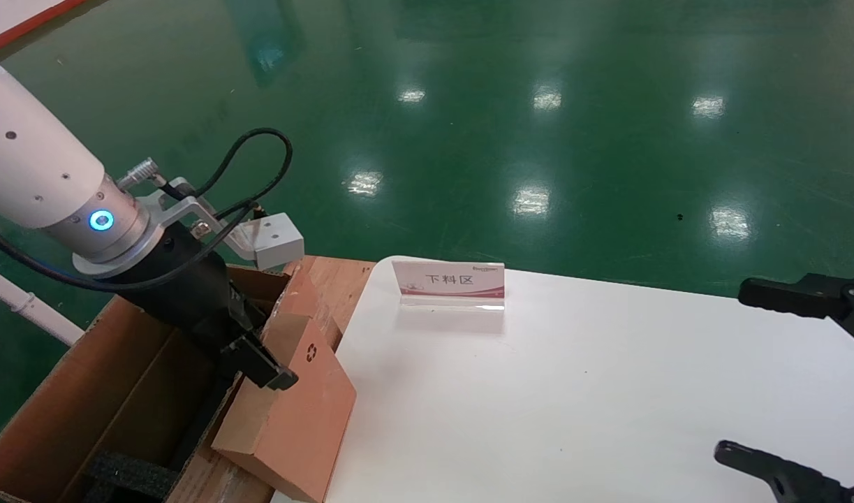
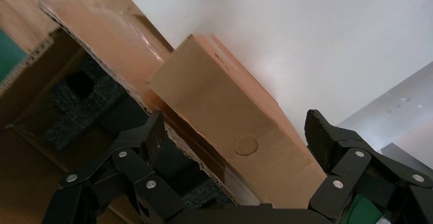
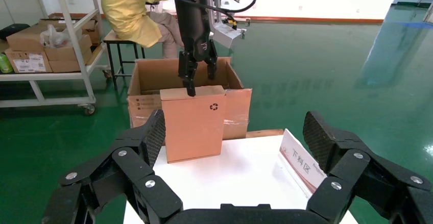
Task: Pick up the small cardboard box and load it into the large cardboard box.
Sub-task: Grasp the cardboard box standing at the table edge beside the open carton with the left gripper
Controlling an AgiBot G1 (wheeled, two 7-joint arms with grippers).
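Nearest the head cam: our left gripper [image 1: 269, 363], at approx 8 o'clock in that view, fingers spread wide, straddling the top edge of the small box [image 1: 294, 412]. In the left wrist view the gripper [image 2: 235, 132] has one finger [image 2: 153, 132] on the carton side and the other [image 2: 319, 132] on the table side, w/ the small box [image 2: 230, 132] between them; neither pad clearly presses it, so we read it as open, not clamped.

The small box stands on its edge, tilted, recycling mark up near one corner. It sits at the table's [image 1: 573, 391] edge, leaning against the taped flap of the large box [image 1: 84, 405]. From the right wrist view, the small box [image 3: 194, 122] stands upright in front of the large box [image 3: 148, 89], i.e. outside it, not inside.

Large box is open at 8 o'clock, black foam [image 1: 130, 478] showing at its bottom.

At 12 o'clock on the table: a sign [image 1: 449, 283] w/ Chinese text.

Right gripper [image 1: 797, 381] sits parked at 4 o'clock over the table edge, fingers wide apart, holding nothing.
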